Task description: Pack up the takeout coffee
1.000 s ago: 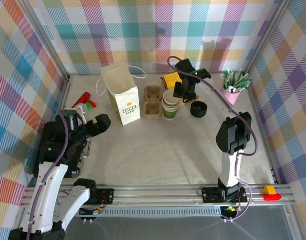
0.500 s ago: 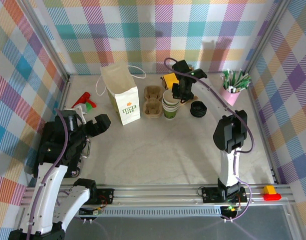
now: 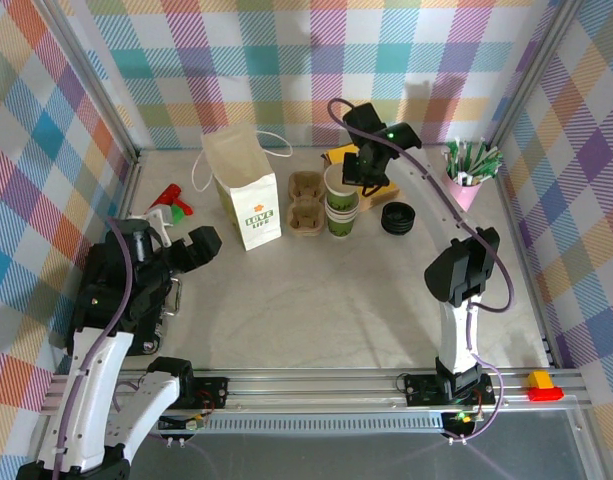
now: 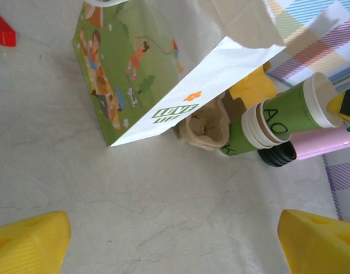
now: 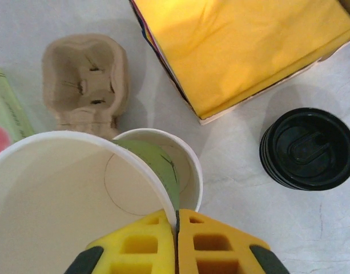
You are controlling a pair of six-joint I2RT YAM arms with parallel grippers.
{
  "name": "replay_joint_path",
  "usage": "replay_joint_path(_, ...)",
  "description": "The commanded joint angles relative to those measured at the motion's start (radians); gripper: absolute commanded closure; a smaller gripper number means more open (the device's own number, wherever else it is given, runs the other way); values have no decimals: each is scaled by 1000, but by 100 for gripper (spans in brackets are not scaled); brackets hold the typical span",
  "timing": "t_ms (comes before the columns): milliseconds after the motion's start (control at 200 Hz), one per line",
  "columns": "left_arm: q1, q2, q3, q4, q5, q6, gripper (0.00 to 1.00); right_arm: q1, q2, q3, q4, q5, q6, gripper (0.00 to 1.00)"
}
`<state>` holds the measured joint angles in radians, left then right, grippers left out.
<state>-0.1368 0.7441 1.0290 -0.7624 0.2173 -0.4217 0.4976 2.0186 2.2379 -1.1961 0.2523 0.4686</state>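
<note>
My right gripper (image 3: 362, 172) (image 5: 176, 228) is shut on the rim of the top paper cup (image 3: 339, 181) (image 5: 66, 194), one pad inside and one outside. The cup, cream above and green below, is lifted and tilted above the stack of like cups (image 3: 341, 216) (image 5: 189, 165). In the left wrist view the raised cup (image 4: 303, 105) overlaps the top rims of the stack (image 4: 256, 128). Black lids (image 3: 398, 217) (image 5: 309, 148) lie stacked to the right of the cups. My left gripper (image 3: 189, 246) (image 4: 175, 240) hangs open over bare table at the left, nothing between its yellow fingers (image 4: 29, 240).
A white paper bag (image 3: 246, 188) (image 4: 163, 85) stands left of a cardboard cup carrier (image 3: 306, 200) (image 5: 86, 77). A yellow napkin box (image 3: 343, 158) (image 5: 243, 45) sits behind the cups. A pink cup of sticks (image 3: 465, 178) is at the back right, a red object (image 3: 166, 200) at the left.
The right gripper has risen with the top cup in it, lifting it out of the stack and tilting it. The left arm has stayed still.
</note>
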Motion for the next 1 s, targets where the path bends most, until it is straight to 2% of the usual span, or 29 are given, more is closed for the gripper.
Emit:
replay_joint_path(0,-7,-12,51,-18,22,10,7,23,-73,84,-130,11,-26,91)
replay_joint_path(120,-7,-14,60,-15,33,0,7,54,-138,72,-178,5,-14,91)
replay_joint_path(220,-7,-17,57,-8,43,-8,7,99,-218,-33,-176,5,8,91)
replay_joint_path(370,-7,-25,39,5,53,-19,7,197,-372,-349,-51,35,59,92)
replay_joint_path(620,-7,-37,10,23,65,-36,8,271,-560,-837,239,44,184,92)
replay_joint_path(760,-8,-49,-11,28,57,-37,8,280,-598,-1008,364,76,213,91)
replay_joint_path(995,-8,-70,-33,20,47,-40,9,285,-585,-1131,447,75,227,93)
